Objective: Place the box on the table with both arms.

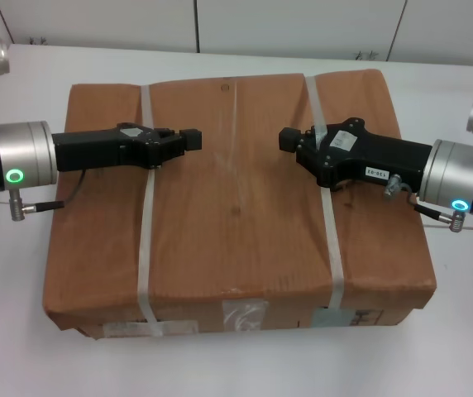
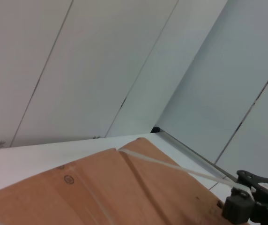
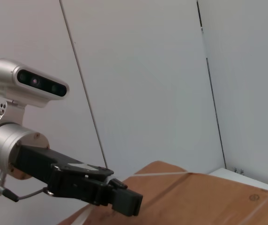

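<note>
White desk is carrying the box flat, its long axis running left to right. Both pincers are hovering over its top, the left pincer and the right pincer pointing inward at each other, about equally near; both are shut, and neither seems to be holding anything.

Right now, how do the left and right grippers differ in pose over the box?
The left gripper reaches in from the box's left side and lies about level; the right gripper comes from the right side, angled toward the far edge. The left gripper's body crosses the left strap; the right gripper's crosses the right strap. Both are black, sit over the box top and point at each other across a gap.
</note>
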{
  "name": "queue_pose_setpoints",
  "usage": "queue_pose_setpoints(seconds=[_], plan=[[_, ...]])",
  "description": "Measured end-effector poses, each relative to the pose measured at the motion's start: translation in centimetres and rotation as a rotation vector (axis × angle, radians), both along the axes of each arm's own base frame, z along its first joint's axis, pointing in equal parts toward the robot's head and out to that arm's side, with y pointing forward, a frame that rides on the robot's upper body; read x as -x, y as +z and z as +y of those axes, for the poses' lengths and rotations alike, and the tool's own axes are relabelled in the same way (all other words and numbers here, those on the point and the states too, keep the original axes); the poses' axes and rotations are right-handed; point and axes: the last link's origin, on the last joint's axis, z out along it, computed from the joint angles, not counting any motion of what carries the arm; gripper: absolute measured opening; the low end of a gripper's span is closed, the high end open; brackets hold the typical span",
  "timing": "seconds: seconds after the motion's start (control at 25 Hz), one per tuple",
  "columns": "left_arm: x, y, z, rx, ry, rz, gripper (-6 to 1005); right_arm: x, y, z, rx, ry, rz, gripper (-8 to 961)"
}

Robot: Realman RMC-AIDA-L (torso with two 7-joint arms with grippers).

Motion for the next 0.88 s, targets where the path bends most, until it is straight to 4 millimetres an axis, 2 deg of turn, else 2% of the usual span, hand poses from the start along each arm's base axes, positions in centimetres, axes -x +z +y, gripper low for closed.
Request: queue_pose_setpoints(seconds=[0.88], plan=[[-0.05, -0.33, 0.02, -0.001, 0.002, 0.005, 59, -0.33, 0.17, -0.06, -0.01, -0.014, 0.007, 21]])
